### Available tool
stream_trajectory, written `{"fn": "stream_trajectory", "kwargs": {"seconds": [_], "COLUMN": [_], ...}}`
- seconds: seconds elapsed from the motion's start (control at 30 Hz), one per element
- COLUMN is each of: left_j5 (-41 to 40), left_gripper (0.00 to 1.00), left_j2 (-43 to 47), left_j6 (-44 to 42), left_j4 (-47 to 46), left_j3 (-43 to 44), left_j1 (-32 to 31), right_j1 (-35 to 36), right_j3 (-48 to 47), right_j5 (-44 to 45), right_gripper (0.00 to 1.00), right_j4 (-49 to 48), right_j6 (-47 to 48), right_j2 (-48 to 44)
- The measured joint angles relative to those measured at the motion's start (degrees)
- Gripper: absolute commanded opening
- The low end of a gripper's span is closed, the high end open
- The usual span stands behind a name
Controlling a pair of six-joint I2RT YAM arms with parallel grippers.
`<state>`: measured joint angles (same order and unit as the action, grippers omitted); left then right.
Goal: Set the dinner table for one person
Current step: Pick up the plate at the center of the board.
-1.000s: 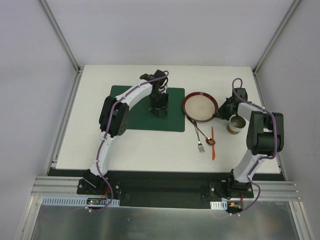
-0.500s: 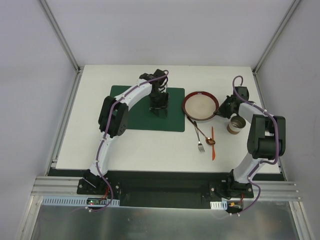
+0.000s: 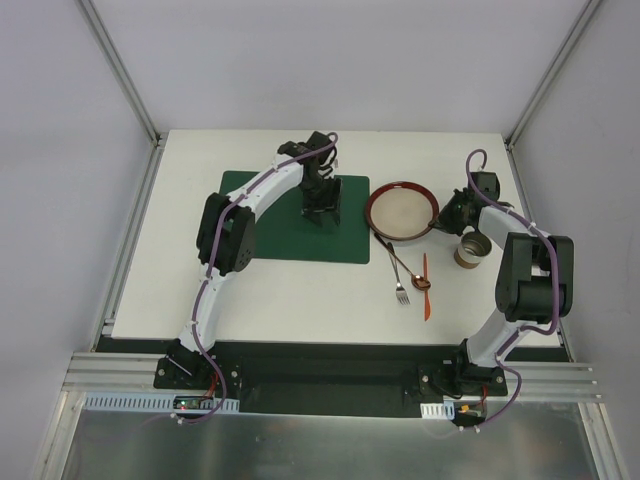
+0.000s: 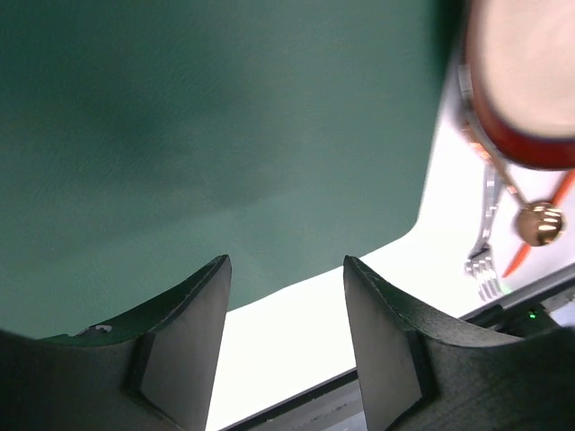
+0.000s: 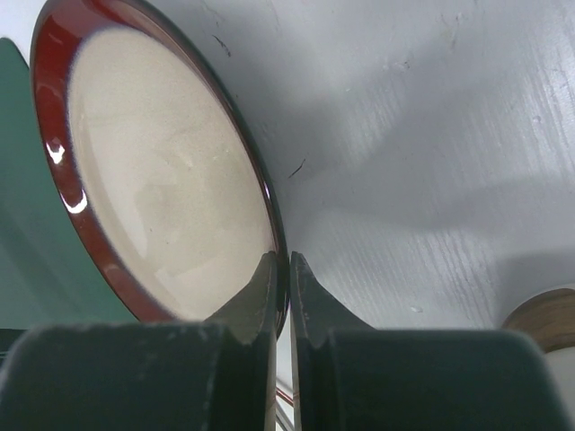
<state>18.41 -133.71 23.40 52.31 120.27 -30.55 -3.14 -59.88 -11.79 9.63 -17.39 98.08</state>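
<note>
While the white bench point(image 3: 280, 290) sat btwn its posts point(image 3: 125, 85), a green mat point(image 3: 270, 225) lay left of centre w/ L hand point(image 4: 286, 269) over it, approx half open, holding nothing; R hand point(image 5: 281, 260) was pinched shut on the plate point(image 3: 401, 212) rim, right of mat.

The jaws of the right gripper point(image 5: 280, 262) stood almost together, pinching the edge of the plate point(image 5: 171, 180) between their tips. The plate was cream in the middle, with a glossy red rim and a dark outer edge. The white desk point(image 5: 431, 135) spread to its right, crossed by soft shadows. A green placemat point(image 5: 16, 233) showed at the left border, and part of a brown round object point(image 5: 546, 316) at the lower right.
</note>
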Motion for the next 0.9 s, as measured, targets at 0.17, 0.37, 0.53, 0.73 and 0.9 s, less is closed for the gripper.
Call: {"fn": "stream_trajectory", "kwargs": {"seconds": [0.17,0.37,0.53,0.73,0.9], "left_j5": [3.6,11.4,17.0,22.1,25.5], "left_gripper": [0.51,0.51,0.5,0.49,0.46], "left_j2": [-0.2,-2.9,-7.1,-11.0,-11.7], "left_j6": [0.0,1.0,3.2,6.1,8.9], "left_j4": [-1.7,-7.5,-12.3,-18.1,-23.1], "left_j3": [3.0,4.2,4.7,5.4,5.7], "left_j1": [0.0,0.0,0.0,0.0,0.0], "right_j1": [0.0,0.0,0.0,0.0,0.1], "right_j3": [0.0,0.0,0.0,0.0,0.0], "right_j5": [-0.2,-0.9,-1.2,-1.6,-2.0], "right_gripper": [0.0,0.0,0.0,0.0,0.0], "right_j4": [0.0,0.0,0.0,0.0,0.1], "right_j6": [0.2,0.5,0.7,1.2,1.6], "right_j2": [0.0,0.0,0.0,0.0,0.0]}}
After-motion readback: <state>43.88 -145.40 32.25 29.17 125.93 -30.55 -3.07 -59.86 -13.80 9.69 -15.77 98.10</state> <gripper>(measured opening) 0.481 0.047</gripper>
